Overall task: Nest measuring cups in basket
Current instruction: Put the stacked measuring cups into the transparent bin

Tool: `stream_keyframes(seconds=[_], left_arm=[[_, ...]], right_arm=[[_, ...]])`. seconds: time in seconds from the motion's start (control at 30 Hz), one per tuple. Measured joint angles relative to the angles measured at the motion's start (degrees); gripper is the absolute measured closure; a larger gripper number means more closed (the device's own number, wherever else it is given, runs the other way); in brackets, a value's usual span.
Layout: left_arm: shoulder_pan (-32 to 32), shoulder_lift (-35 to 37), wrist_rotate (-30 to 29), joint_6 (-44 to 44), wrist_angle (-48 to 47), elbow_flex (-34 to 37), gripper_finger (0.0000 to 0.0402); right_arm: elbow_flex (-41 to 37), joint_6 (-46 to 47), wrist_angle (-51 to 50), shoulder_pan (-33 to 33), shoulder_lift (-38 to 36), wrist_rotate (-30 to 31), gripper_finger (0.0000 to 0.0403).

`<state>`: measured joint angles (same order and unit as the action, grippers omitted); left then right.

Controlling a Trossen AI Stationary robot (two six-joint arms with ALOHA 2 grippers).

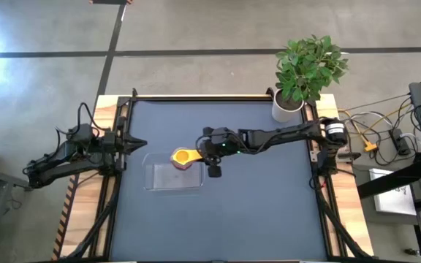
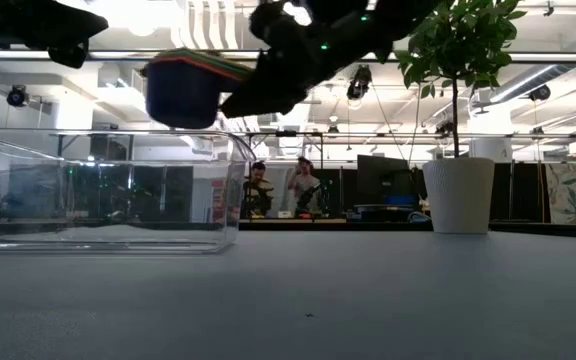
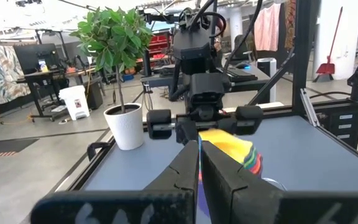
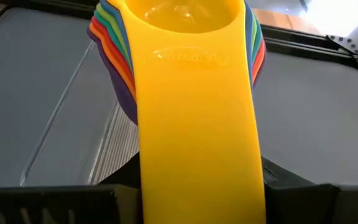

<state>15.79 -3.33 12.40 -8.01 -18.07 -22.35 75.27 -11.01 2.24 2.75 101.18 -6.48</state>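
Several nested measuring cups (image 1: 183, 157), yellow on top with coloured rims below (image 4: 110, 56), hang over the far right part of the clear basket (image 1: 156, 184). In the low view the stack (image 2: 183, 90) floats above the basket's rim (image 2: 103, 132). My right gripper (image 1: 199, 153) is shut on the stack and reaches in from the table's right. My left gripper (image 3: 201, 168) is shut on nothing and stays at the table's left edge (image 1: 141, 144), pointing level toward the cups (image 3: 232, 146). My right gripper holds the nested cups by their stacked handles (image 4: 197, 155), the yellow one on top; the handles run back between the fingers and hide the pads. The fingers (image 2: 268, 85) slant down from the table's right, along the handles. The stack is lifted clear above the basket, bowls up.
A white pot with a green plant (image 1: 287, 109) stands at the table's far right corner, also in the low view (image 2: 458, 195). The basket's clear walls (image 4: 61, 118) lie just below the cups. People sit in the room beyond the table (image 2: 278, 185).
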Motion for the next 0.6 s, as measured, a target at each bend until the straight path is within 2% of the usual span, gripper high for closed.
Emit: stream_keyframes(seconds=[0.3, 0.6], left_arm=[[0.0, 0.0, 0.0, 0.5, -1.1, 0.0, 0.0402], [0.0, 0.0, 0.0, 1.0, -1.5, 0.0, 0.0402]], right_arm=[[11.1, 5.7, -0.3, -0.7, 10.9, 0.0, 0.0287], [15.7, 6.7, -1.6, -1.1, 16.7, -1.5, 0.0288]])
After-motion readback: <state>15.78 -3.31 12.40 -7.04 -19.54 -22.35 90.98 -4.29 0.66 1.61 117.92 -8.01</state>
